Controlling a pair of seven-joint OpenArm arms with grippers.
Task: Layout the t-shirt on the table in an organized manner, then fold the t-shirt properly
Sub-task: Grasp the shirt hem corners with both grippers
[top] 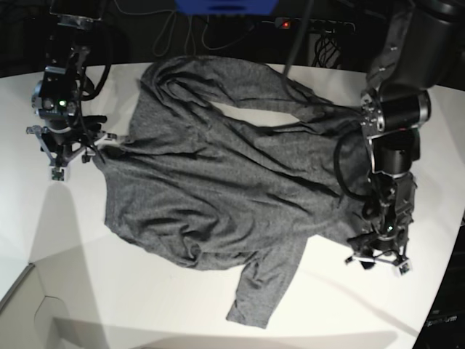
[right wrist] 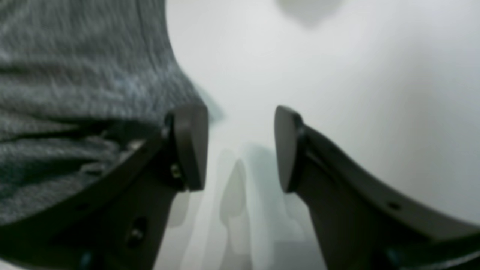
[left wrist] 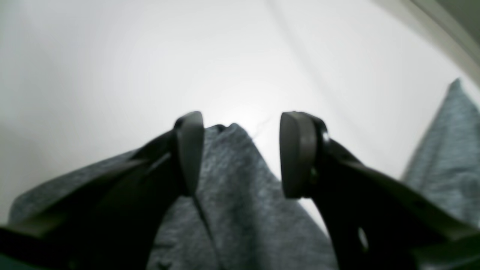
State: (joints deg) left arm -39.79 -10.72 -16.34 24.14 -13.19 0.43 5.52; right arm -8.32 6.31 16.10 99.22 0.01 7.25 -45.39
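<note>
Spanning the middle of the large smooth white table [top: 73,240]: dark heather-grey long-sleeved knit t-shirt [top: 218,174], spread out but rumpled, one sleeve trailing toward the near edge, the other folded across the top toward the far edge.

Left of base view: right gripper [top: 64,149] on a black arm, poised at the garment's left edge, beside a small point of cloth. Right wrist view: right gripper [right wrist: 240,148] with jaws clearly parted, only bare white table between the dark pads [right wrist: 191,146]; grey knit lying just outside the left-hand pad, not pinched. Nothing held.

Right of base view: left gripper [top: 379,256] below a black-and-silver arm, at the shirt's right edge near the hem. Left wrist view: left gripper [left wrist: 242,153] with jaws likewise parted, a fold of the grey t-shirt [left wrist: 232,195] lying beneath and between the pads [left wrist: 298,153], against the left-hand pad and clear of the right-hand one; not clamped. A second patch of the same cloth at the far right of that view.

Far edge, behind the table: dark cables and a blue object [top: 225,6]. No legible brand, label or print on the shirt, arms or table; wrist views soft and blurred.
</note>
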